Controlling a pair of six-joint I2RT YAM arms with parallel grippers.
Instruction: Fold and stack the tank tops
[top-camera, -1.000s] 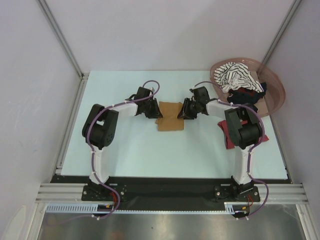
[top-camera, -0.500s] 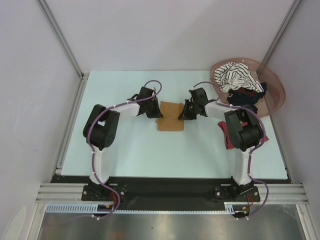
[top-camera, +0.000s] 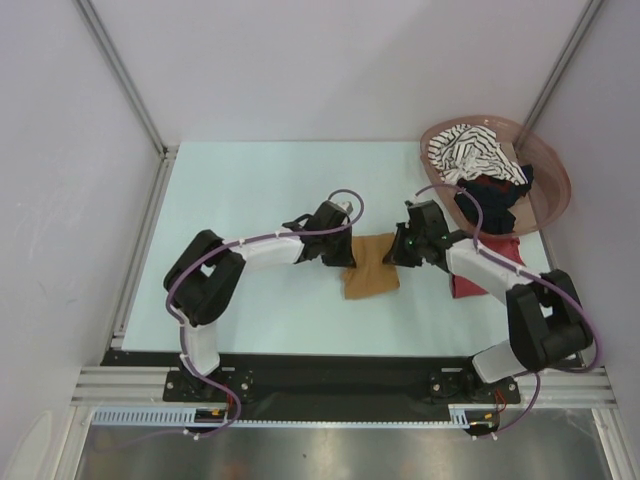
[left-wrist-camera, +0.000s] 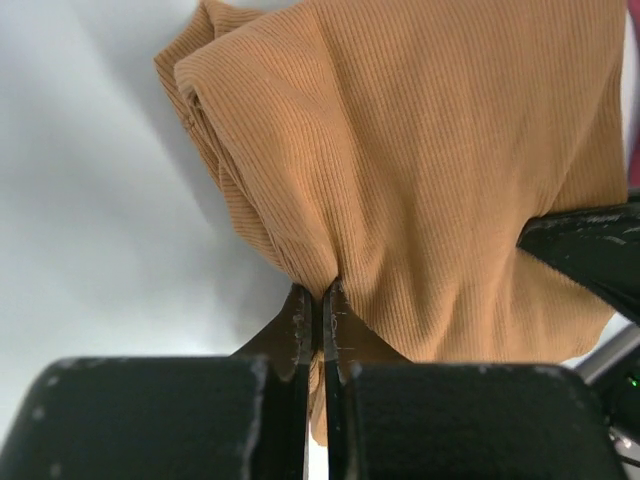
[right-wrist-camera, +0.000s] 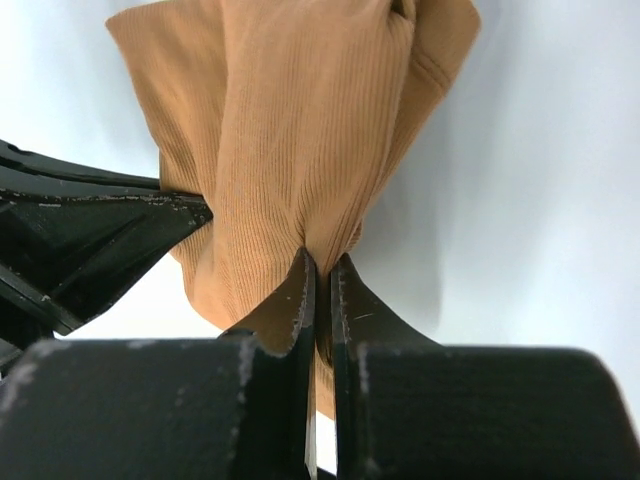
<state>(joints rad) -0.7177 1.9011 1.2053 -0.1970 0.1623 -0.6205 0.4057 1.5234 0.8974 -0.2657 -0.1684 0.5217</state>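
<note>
The mustard-brown tank top (top-camera: 370, 277) is caught on both sides. Your left gripper (left-wrist-camera: 318, 295) has its jaws pressed together on a bunched fold of the ribbed cloth, and your right gripper (right-wrist-camera: 322, 262) pinches the opposite edge the same way. From the two grips the garment runs gathered and creased, away from the fingertips towards the near side of the table (top-camera: 260, 200). Whether it touches the surface you cannot tell. Just to its right, partly under your right arm, lies the dark red tank top (top-camera: 462, 287). Further back on the right, the striped tank top (top-camera: 470, 152) and the black tank top (top-camera: 490, 192) sit piled in the pinkish basket (top-camera: 553, 168)
</note>
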